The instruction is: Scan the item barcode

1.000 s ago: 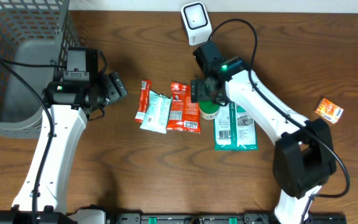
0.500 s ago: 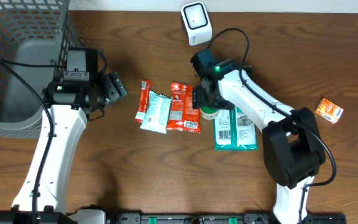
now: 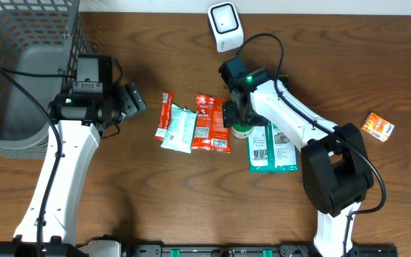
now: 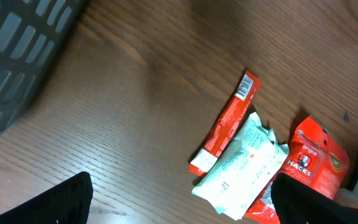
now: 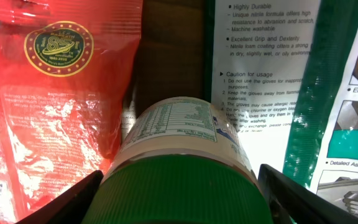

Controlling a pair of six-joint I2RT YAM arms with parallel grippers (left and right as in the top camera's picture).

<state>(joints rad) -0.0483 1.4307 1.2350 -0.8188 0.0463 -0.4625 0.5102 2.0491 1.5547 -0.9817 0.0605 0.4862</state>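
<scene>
The little bottle [image 5: 180,134] with the green lid lies on the brown table [image 3: 191,200], near the middle. It is in the gap between a red bag [image 3: 210,123] and a green and white pack [image 3: 270,148]. In the right wrist view its lid is close to the camera and its white label has tiny print on it.

The right gripper [image 3: 235,116] is down over the bottle. One finger is on each side of the green lid, very close to it. The pictures do not show if the fingers are squeezing the lid or only sitting beside it.

The red bag has a round gold mark on it. Its edge is just beside the bottle. The green and white pack lies on the bottle's other side and has lots of words on it.

On the far side of the red bag lies a pale packet [image 3: 179,129], partly on top of a thin red bar [image 3: 165,114]. The white scanner [image 3: 225,26] sits at the back edge of the table, behind the right arm. A small orange packet [image 3: 377,126] lies alone, well apart from the rest.

The left gripper [image 3: 135,100] is wide open with nothing in it. It hangs beside a gray wire basket [image 3: 20,43], apart from the packets.
</scene>
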